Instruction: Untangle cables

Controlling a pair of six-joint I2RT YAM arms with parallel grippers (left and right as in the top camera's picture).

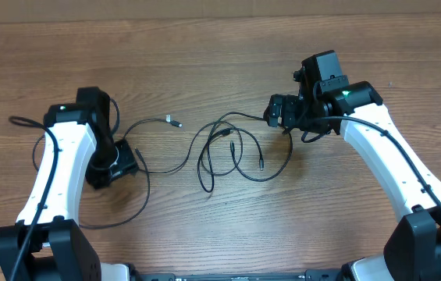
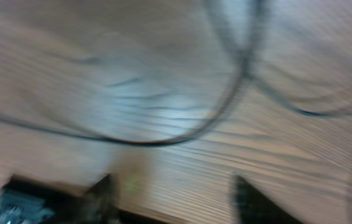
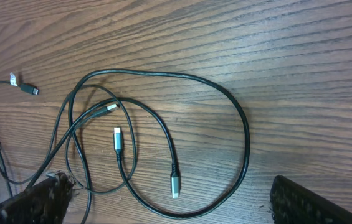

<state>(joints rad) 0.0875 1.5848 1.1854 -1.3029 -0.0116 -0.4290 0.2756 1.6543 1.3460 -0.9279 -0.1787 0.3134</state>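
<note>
Both claws open, cables loose on the desk!
The left claw (image 2: 176, 198) had its fingers parted over the wood, and its view was blurred, with one strand curving just beyond them. The right claw (image 3: 174, 204) gaped wide above the cables (image 3: 245, 140), looped and crossing in the middle of the desk (image 1: 220, 47). One plug end (image 1: 173, 122) lay apart, nearer the left arm.
</note>
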